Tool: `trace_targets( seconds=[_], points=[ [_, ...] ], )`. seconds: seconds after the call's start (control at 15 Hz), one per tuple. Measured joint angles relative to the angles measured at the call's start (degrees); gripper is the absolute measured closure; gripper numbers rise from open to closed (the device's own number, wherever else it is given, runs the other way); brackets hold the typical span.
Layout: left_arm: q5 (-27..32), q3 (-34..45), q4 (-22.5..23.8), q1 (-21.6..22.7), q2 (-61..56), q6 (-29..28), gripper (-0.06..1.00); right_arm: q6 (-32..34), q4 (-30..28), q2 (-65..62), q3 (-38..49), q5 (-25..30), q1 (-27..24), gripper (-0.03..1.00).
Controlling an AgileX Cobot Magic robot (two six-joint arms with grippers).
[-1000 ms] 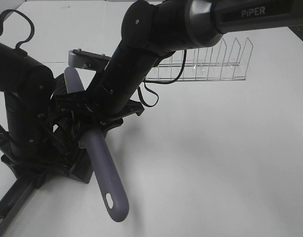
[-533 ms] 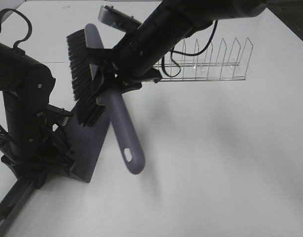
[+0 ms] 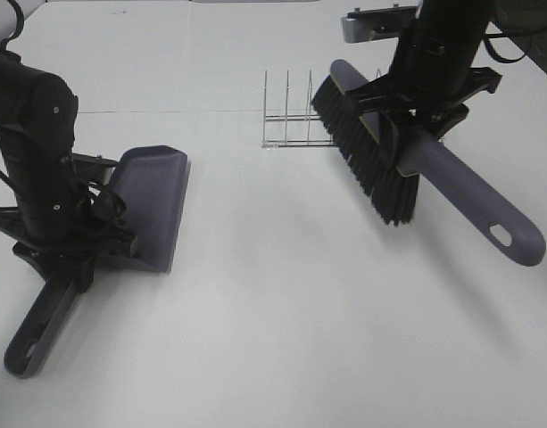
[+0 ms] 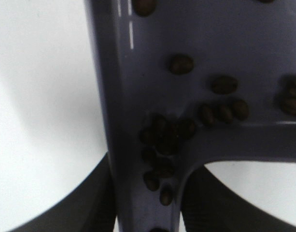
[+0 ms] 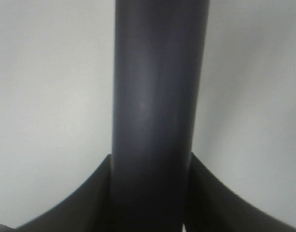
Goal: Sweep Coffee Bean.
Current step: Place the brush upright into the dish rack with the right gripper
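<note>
White table (image 3: 300,321): coffee beans (image 4: 180,64) seemingly inside dustpan (image 3: 153,201).

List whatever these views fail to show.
- Left wrist: frame edges cut off some coffee beans, so no full count.
- Exterior high: beans in the dustpan are too small to see.
- Exterior high: the brush covers part of the rack.
- Right wrist: only the brush handle shows, bristles out of frame.

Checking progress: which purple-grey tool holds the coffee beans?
The dustpan in the left gripper; coffee beans lie inside it. The brush shows none.
</note>
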Motion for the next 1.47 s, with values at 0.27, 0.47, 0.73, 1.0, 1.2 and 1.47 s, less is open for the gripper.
trace_targets(
  seconds=[0.27,0.47,0.73,1.0,1.2,1.47],
  points=[
    [-0.1,-3.2,-0.2,0.1,0.2,0.0,0.61,0.6,-0.1,-0.2,1.4,-0.1,-6.5,0.6],
    [1.0,-4.0,-3.9,1.4,3.2,0.0,0.61,1.6,0.0,-0.1,6.1,0.2,-10.4,0.6],
    [1.5,-4.2,-4.9,1.8,3.3,0.4,0.61,1.7,-0.2,5.1,4.0,0.2,-13.2,0.6],
    [1.7,-4.2,-4.9,1.8,3.3,0.9,0.61,3.2,-1.7,11.2,-4.4,0.2,-13.2,0.6],
    [1.7,-4.2,-5.7,1.8,3.4,1.1,0.61,3.7,-3.5,16.2,-13.9,0.2,-13.2,0.6],
    [1.7,-4.2,-6.5,1.8,3.4,1.1,0.61,4.1,-3.6,23.9,-28.6,0.1,-13.2,0.6]
  ],
)
